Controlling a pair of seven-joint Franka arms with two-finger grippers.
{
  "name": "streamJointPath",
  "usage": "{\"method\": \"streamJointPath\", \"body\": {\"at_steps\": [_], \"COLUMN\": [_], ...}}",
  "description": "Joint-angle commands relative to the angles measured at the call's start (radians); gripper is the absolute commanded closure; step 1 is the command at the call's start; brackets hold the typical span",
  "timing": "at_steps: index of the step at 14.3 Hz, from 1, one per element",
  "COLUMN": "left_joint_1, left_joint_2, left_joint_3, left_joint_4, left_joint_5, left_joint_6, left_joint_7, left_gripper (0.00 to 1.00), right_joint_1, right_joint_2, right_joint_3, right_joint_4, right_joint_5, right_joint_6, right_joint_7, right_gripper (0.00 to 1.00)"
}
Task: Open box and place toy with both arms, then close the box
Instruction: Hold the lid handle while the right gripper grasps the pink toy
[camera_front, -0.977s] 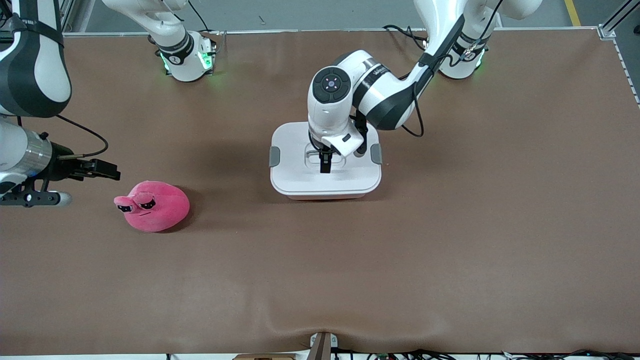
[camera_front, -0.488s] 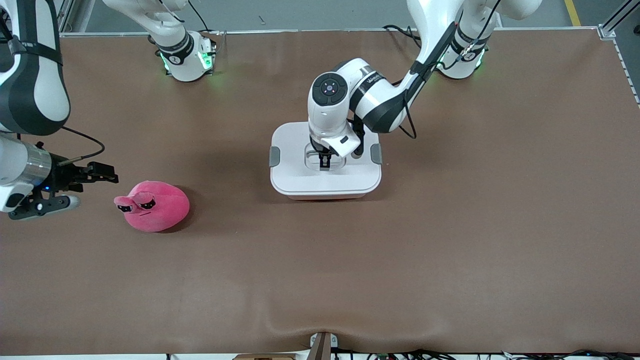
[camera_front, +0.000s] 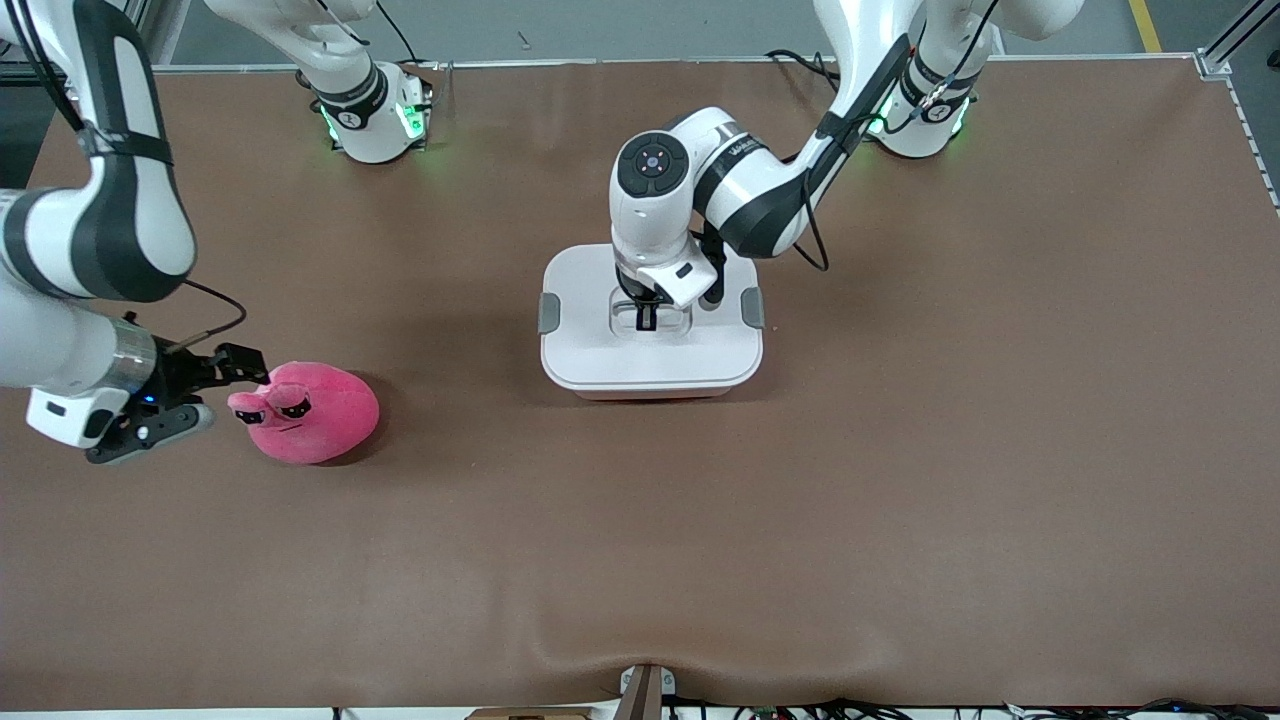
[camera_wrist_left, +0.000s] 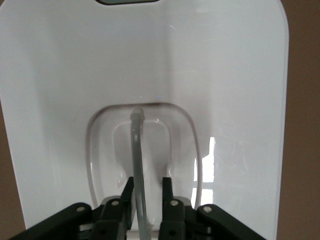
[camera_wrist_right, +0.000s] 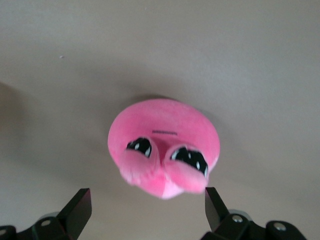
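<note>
One box (camera_front: 651, 345) stands near the middle of the table (camera_front: 900, 480), its white lid (camera_wrist_left: 230, 75) on and a grey clip (camera_front: 549, 313) at each end, two clips in all. One toy (camera_front: 312, 412), a pink plush with two bulging eyes, lies on the table toward the right arm's end, well apart from the box and a little nearer to the front camera. There are two arms. The left gripper (camera_front: 646, 316) is down in the lid's recess, and the left wrist view shows its two fingers (camera_wrist_left: 170, 192) drawn narrow on either side of the clear handle (camera_wrist_left: 137, 165), touching it or very nearly so. The right gripper (camera_wrist_right: 147, 207) hangs still high above the toy's level, toward its eye end, its fingers spread wide with nothing between them. Bare brown table lies all round the box and the toy, with wide open room toward the front camera. The left arm's wrist covers part of the lid in the front view, and the box's pink body shows only as a thin strip under the lid. The right arm is cut off at the frame's edge.
</note>
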Motion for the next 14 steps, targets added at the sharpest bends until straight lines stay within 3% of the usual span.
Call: {"method": "streamJointPath", "body": {"at_steps": [1,5,14], "left_joint_1": [-0.008,-0.008,-0.025], "left_joint_2": [-0.025,-0.038,-0.088], "left_joint_3": [0.008,0.007,0.007], "left_joint_4": [-0.02,-0.018,-0.017], "left_joint_5": [0.024,0.024,0.024], "left_joint_6": [-0.004,-0.004,-0.045], "left_joint_7": [-0.028,-0.051,-0.059], "left_gripper": [1.0,1.0,1.0], "right_joint_1": [0.032,0.058,0.058], "right_joint_2": [-0.011,-0.012,-0.019], "right_joint_3": [0.0,0.0,0.0], "right_joint_4": [-0.096,-0.188,-0.229], "right_joint_5": [-0.001,-0.004,-0.011], "right_joint_6": [0.119,0.228,0.215], "right_joint_7": [-0.015,-0.015,-0.013], "right_gripper": [0.0,0.0,0.0]}}
